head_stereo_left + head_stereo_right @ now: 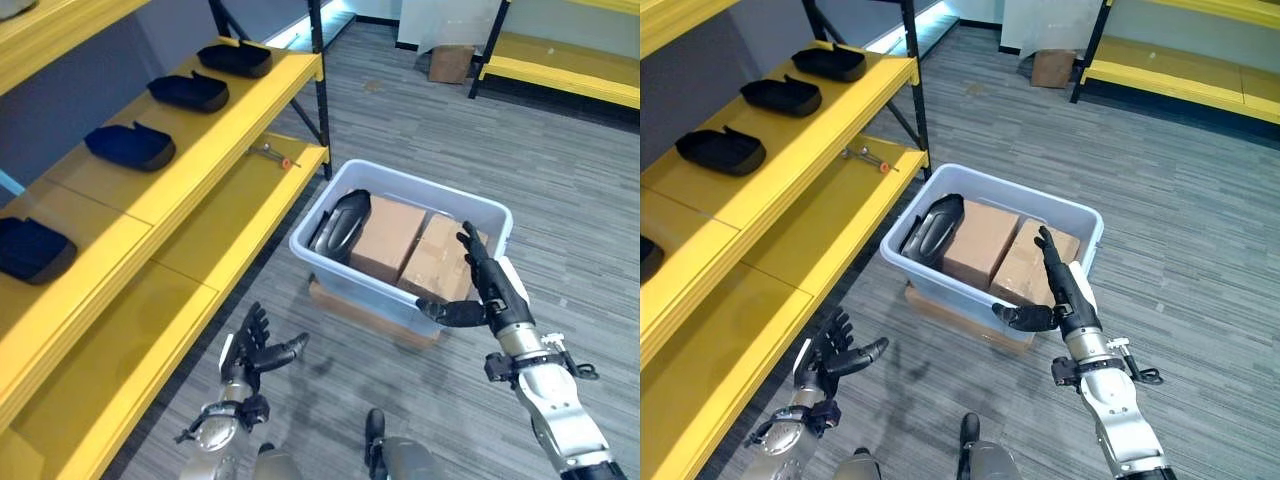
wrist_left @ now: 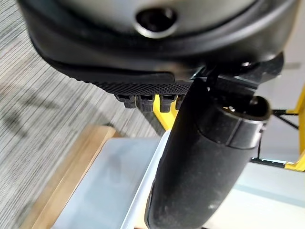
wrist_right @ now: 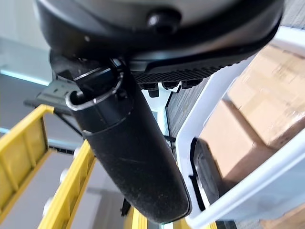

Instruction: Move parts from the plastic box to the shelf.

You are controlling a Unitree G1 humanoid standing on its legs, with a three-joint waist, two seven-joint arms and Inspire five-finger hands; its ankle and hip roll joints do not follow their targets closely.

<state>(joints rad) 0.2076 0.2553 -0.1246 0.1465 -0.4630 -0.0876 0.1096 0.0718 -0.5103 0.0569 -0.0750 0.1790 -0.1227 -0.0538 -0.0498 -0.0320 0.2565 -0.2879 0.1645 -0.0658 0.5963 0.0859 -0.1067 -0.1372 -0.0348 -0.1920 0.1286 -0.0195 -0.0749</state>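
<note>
One black moulded plastic part (image 1: pixel 340 222) is seen leaning in the pale grey plastic box (image 1: pixel 478 208), beside two brown cardboard cartons (image 1: pixel 385 236). Several like parts (image 1: pixel 130 145) are already laid on the yellow shelf (image 1: pixel 215 140). It is judged light, stiff and slick, best taken across its narrow upper end. The right hand (image 1: pixel 487 283) is held wide at the box's near rim, the left hand (image 1: pixel 255 350) spread low, nothing held.

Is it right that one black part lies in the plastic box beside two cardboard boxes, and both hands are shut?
Not quite: both hands are open, as the left eye view shows. The black part, plastic box and cardboard boxes are as stated; left hand and right hand hold nothing.
</note>
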